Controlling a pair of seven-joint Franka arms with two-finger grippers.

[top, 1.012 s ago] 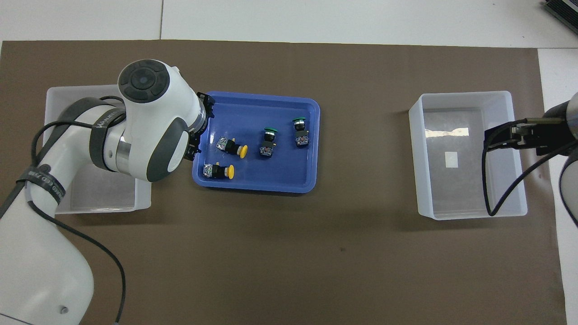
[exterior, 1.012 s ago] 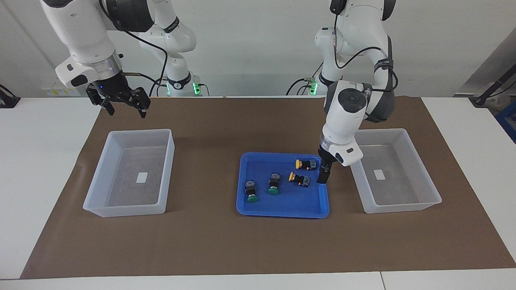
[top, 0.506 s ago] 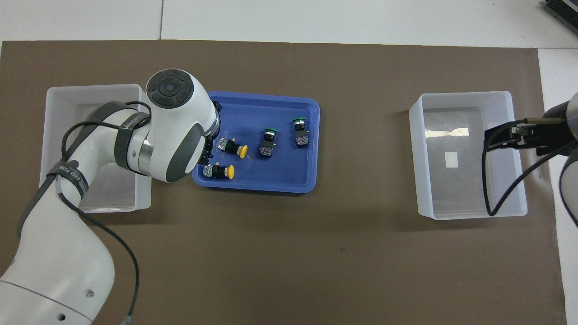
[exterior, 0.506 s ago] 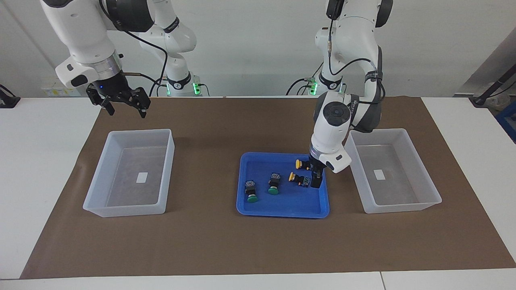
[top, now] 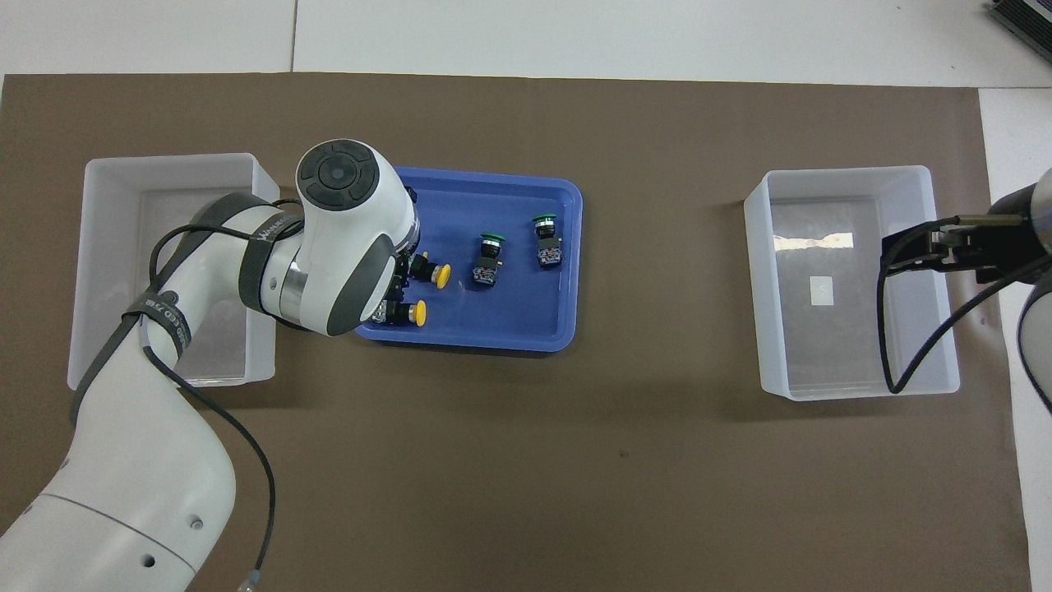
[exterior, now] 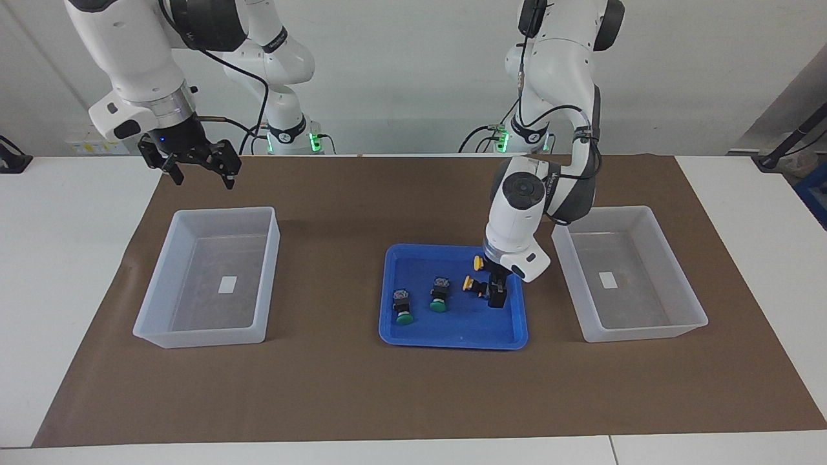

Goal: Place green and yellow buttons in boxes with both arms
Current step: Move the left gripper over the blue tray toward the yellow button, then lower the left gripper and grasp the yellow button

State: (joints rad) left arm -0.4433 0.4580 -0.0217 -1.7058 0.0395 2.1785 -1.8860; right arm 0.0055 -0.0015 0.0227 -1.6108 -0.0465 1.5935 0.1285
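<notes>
Down in the blue tray [exterior: 452,336] with the left claw [exterior: 496,296]: spread wide, gripping nothing, set low at the black body of the yellow button [exterior: 475,285] that lies farther from the robots. Hard to tell whether already touching that body or just short of it; from above, mostly hidden under the white wrist. Just beside, nearer to the robots, a second yellow button [exterior: 484,263], also on its side. Toward the right arm's end of the same tray, one green button [exterior: 439,296] and the other green button [exterior: 402,307], caps pointing away from the robots, well apart from the claw.

Outward again: close by at the left arm's end of the bench, a clear box [exterior: 646,332] with only a white label inside. Well apart at the right arm's end, its twin box [exterior: 200,336], likewise without buttons. Up over that twin box, the right claw [exterior: 197,169], open, empty, waiting.

Looks like the very first pick: all four buttons in the tray, none boxed. Next, probably: straddle the black body rather than the round cap, close squarely, lift clear of the tray rim, carry to the close box. Worth minding the neighbouring yellow button, near enough to get nudged.
</notes>
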